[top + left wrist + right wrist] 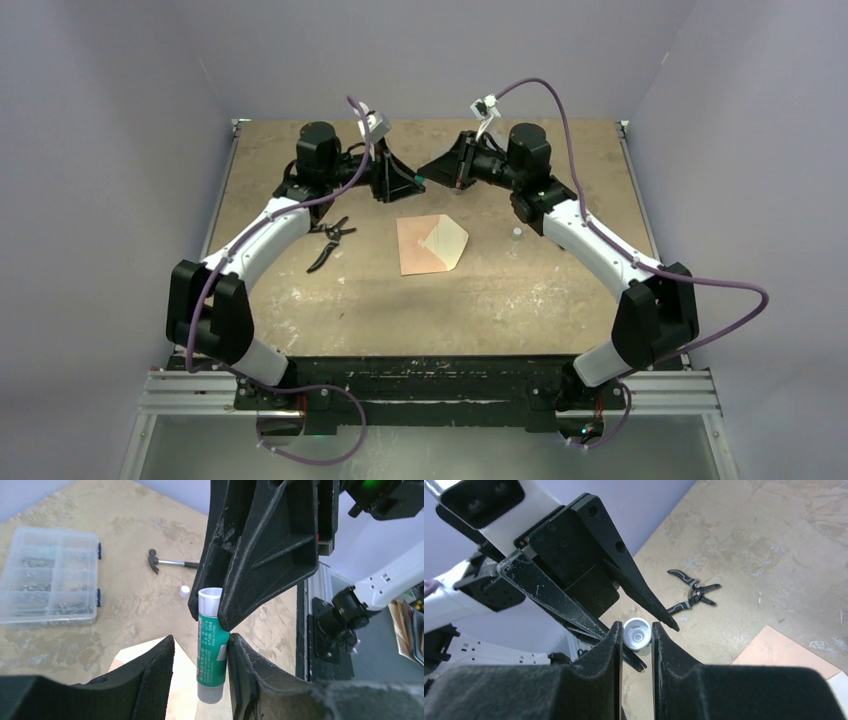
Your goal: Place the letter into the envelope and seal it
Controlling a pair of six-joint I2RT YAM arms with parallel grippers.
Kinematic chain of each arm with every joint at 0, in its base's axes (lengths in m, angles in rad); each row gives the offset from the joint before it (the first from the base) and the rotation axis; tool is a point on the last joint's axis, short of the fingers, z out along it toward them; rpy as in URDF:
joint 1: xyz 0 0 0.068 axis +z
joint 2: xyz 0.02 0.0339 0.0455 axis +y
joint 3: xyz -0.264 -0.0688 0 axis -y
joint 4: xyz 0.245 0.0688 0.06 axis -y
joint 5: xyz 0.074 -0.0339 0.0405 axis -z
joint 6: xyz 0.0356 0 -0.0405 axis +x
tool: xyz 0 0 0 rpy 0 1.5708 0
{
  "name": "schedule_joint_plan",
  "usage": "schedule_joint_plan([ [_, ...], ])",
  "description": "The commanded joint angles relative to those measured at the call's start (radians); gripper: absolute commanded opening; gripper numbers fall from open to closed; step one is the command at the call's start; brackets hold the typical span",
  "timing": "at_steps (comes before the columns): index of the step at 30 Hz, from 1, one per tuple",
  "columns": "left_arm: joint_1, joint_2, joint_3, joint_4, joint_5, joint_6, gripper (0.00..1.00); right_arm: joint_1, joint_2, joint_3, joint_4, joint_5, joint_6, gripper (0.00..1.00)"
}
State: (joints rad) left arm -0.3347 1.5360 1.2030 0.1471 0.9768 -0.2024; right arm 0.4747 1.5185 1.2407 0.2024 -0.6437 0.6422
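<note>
From above, your glue stick (421, 181) is only a green speck between the left hand (412, 184) and the right hand (428, 170), far on the table. You cannot tell whether the letter lies inside the envelope (432, 245). In the left wrist view a right-hand finger (260, 555) hides part of the stick's top, its label print is too small to read, and the parts box (47, 577) runs off the left edge. The right wrist view shows only the stick's end and crops the envelope.
</note>
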Motion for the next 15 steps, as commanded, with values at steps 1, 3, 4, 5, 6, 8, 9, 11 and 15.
schedule_joint_plan([
  [1, 0.0, -0.009, -0.035, 0.176, -0.148, -0.1, 0.41, 0.015, -0.043, 0.011, 0.153, -0.033, 0.116, 0.0],
  [3, 0.0, -0.012, -0.036, 0.172, -0.147, -0.09, 0.41, 0.016, -0.04, 0.013, 0.149, -0.034, 0.124, 0.0],
  [4, 0.0, -0.012, -0.038, 0.175, -0.128, -0.086, 0.41, 0.016, -0.04, 0.011, 0.154, -0.037, 0.13, 0.0],
  [5, -0.001, -0.013, -0.039, 0.176, -0.113, -0.081, 0.4, 0.016, -0.04, 0.011, 0.155, -0.038, 0.138, 0.0],
  [6, -0.002, -0.014, -0.041, 0.171, -0.104, -0.074, 0.31, 0.015, -0.04, 0.013, 0.154, -0.04, 0.14, 0.0],
  [8, -0.003, -0.017, -0.039, 0.127, -0.086, -0.017, 0.03, 0.015, -0.038, 0.025, 0.129, -0.041, 0.132, 0.06],
  [9, -0.003, -0.02, -0.031, 0.088, -0.084, 0.026, 0.0, 0.015, -0.038, 0.037, 0.105, -0.046, 0.12, 0.18],
  [11, -0.001, -0.021, -0.004, -0.022, -0.054, 0.115, 0.0, 0.013, -0.039, 0.072, 0.008, -0.068, 0.057, 0.47],
  [15, 0.002, -0.016, 0.052, -0.201, 0.027, 0.269, 0.0, -0.01, -0.026, 0.157, -0.169, -0.115, -0.142, 0.68],
])
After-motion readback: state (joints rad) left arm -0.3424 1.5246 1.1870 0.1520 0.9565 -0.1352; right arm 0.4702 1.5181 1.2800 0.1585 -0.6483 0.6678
